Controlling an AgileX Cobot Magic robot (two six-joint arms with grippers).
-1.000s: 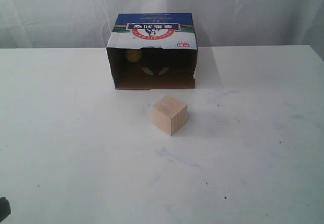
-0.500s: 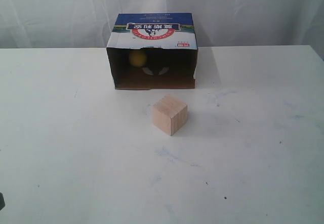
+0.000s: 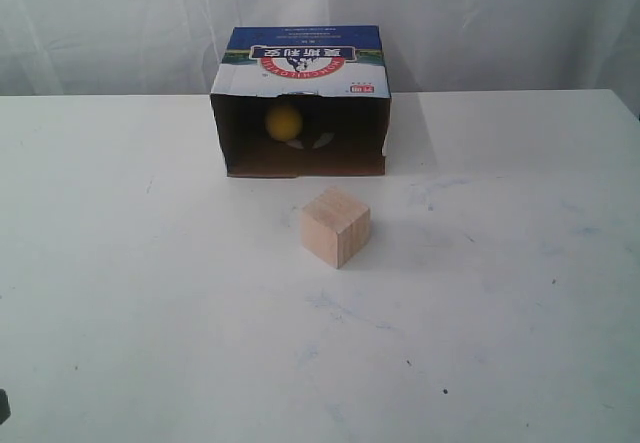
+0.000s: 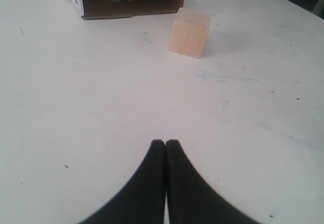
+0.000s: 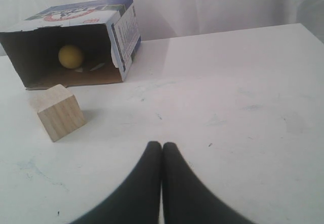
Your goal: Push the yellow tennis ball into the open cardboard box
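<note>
Two sets of black fingers are hanging over the white surface [image 3: 150, 313], the left fingers [image 4: 159, 152] and the right fingers [image 5: 155, 153] each pressing tightly together. The yellow tennis ball [image 3: 284, 121] is sitting inside the open cardboard box [image 3: 300, 51], left of its middle; a wooden cube [image 3: 335, 226] is standing near the opening.

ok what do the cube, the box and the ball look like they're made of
Cube: pale bare wood, judging by faint grain lines and matte faces. Box: brown cardboard, ragged edges, with a printed top panel. Ball: matte yellow, perhaps felt; too dim inside to tell.
</note>
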